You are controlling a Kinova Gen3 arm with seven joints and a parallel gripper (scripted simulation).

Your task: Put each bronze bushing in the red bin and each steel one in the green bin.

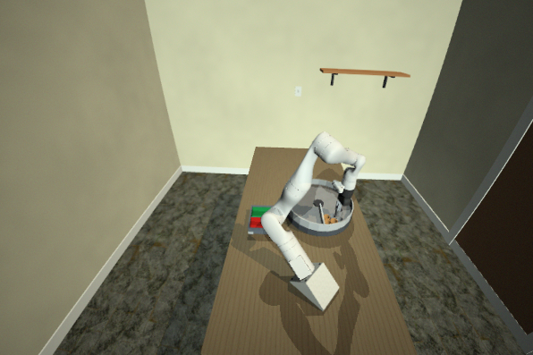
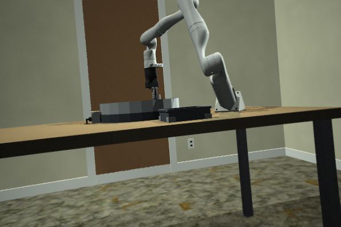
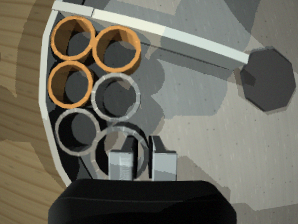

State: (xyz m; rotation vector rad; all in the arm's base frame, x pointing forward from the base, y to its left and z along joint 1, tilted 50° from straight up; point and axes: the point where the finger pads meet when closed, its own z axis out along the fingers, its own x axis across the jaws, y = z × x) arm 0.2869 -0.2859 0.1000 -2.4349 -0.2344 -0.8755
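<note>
In the wrist view three bronze bushings (image 3: 73, 38) (image 3: 117, 48) (image 3: 69, 84) and three steel bushings cluster against the turntable's rim. My gripper (image 3: 143, 150) is shut on the wall of the nearest steel bushing (image 3: 123, 149): one finger is inside the ring, the other outside. The two other steel bushings (image 3: 115, 98) (image 3: 77, 131) stand beside it. A white bar (image 3: 153, 30) runs from the rim to the dark hub (image 3: 268, 79). In the top view the gripper (image 1: 341, 210) reaches down into the turntable (image 1: 317, 207). The red bin (image 1: 256, 222) and the green bin (image 1: 259, 211) sit left of the turntable.
The arm's base (image 1: 315, 287) stands on the wooden table in front of the turntable. In the exterior view the dark bin tray (image 2: 184, 112) lies between the turntable (image 2: 137, 110) and the base. A wall shelf (image 1: 364, 73) hangs far behind.
</note>
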